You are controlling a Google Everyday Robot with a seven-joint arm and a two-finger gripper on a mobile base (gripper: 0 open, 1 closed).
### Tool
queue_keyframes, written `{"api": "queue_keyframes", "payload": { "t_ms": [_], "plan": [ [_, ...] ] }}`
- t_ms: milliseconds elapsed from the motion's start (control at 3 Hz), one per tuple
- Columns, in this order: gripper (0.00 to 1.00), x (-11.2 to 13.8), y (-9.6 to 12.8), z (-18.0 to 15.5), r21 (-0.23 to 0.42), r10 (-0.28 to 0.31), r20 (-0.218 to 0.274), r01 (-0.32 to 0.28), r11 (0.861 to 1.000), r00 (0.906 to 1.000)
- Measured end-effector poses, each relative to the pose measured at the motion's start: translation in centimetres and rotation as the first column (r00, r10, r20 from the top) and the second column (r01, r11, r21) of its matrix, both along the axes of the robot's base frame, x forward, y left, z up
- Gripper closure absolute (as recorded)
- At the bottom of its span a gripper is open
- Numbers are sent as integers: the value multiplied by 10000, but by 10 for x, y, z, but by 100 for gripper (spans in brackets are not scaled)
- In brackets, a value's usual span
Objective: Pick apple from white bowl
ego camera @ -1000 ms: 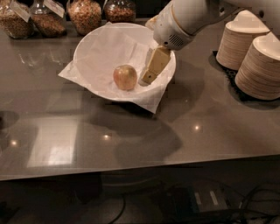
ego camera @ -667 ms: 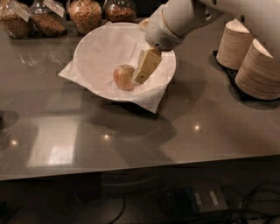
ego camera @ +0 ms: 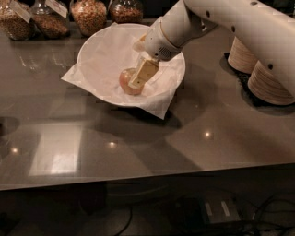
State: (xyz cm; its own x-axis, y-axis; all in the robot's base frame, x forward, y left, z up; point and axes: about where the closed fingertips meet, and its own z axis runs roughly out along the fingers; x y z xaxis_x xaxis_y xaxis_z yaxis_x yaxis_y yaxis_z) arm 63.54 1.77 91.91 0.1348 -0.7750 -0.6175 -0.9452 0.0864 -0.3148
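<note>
- Your gripper (ego camera: 139, 79) is down inside the white bowl (ego camera: 94, 53), reaching in from the right and touching the near-right side of the apple (ego camera: 125, 81).
- Jaw state: open; the apple is not gripped.
- The apple sits on the crinkled paper liner (ego camera: 159, 102), near the bowl's centre.
- The bowl stands on the grey counter (ego camera: 152, 152); jars (ego camera: 90, 14) stand behind it, and stacked beige paper bowls (ego camera: 272, 83) to the right.

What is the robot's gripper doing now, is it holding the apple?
Gripper: down in the bowl, at the apple; it is open, not holding it.
</note>
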Motion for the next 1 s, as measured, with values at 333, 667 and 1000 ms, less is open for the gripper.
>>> {"api": "queue_keyframes", "payload": {
  "t_ms": [333, 667, 1000],
  "plan": [
    [18, 2, 4, -14, 25, 65, -256, -64, 10000, 9997],
    [19, 3, 5, -25, 51, 55, -457, -53, 10000, 9989],
    [21, 4, 6, -27, 62, 51, -502, -48, 10000, 9987]
  ]
}}
